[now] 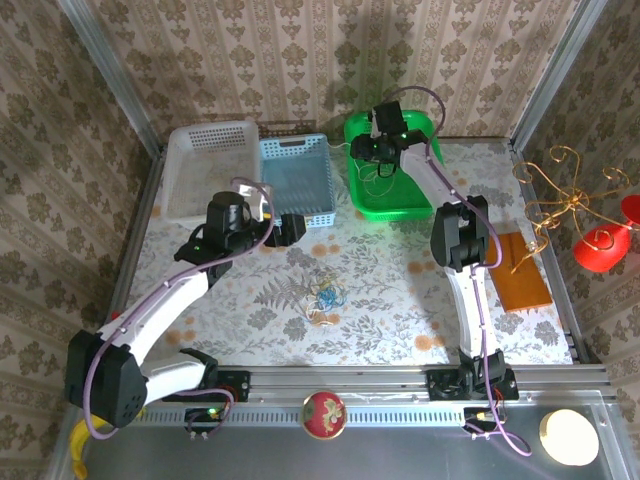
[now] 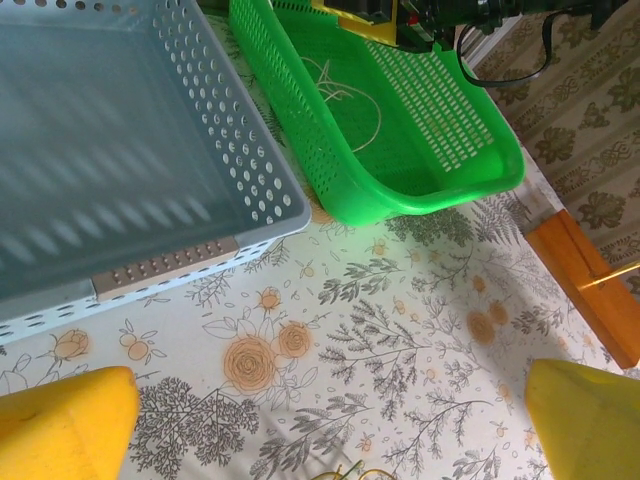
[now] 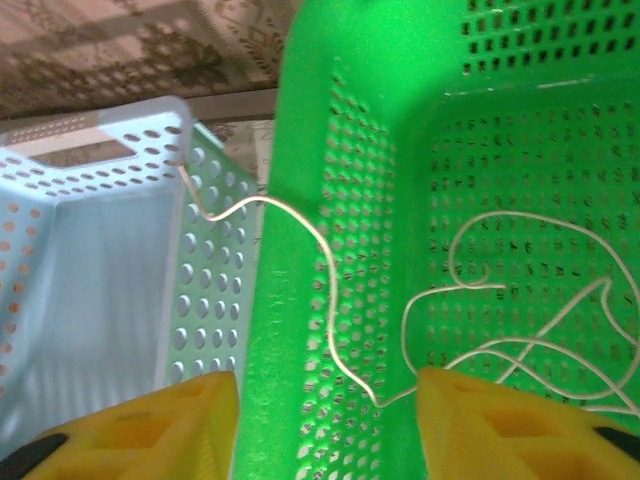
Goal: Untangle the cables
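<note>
A small tangle of yellow, blue and pale thin cables lies on the leaf-printed tablecloth, enclosed by patterned wallpaper walls, just beyond the wide-spread left gripper. A pale loose wire drapes over the green perforated plastic basket rim, passing unclamped between the right gripper fingers, which stand parted.

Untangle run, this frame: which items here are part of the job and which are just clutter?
Job:
- tangle of cables, mid-table
- pale cable draped over the rim of the green basket
- blue basket and white basket, probably for sorting

Lying about:
- wire stand with red ornaments
- orange board
- red ball
- cream disc
</note>
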Available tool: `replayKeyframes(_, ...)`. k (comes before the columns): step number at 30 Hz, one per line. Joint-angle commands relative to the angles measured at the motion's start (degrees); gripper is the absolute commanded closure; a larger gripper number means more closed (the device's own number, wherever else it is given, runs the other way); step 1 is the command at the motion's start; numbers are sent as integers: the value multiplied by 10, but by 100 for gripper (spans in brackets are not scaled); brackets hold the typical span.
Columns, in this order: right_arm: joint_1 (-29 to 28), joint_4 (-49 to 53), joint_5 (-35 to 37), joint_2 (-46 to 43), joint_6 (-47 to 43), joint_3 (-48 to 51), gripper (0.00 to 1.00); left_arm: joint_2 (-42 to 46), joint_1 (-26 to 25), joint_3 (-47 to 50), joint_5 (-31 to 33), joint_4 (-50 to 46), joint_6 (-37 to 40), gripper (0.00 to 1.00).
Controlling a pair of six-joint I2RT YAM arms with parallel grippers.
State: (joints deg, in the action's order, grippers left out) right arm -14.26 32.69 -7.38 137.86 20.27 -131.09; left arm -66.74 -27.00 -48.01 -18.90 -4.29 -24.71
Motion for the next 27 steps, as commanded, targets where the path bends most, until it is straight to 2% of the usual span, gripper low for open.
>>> replayKeyframes(1,12,3,-15,8,4,0,52,-6,5,-21,-22,15,-5,0)
replayKeyframes(13,17,-49,-54,8,1,66,52,-27,6,-36,-39,25,-6,0)
replayKeyframes(27,17,-53,-63,70,20,15,51,-40,5,-45,-40,27,-9,0)
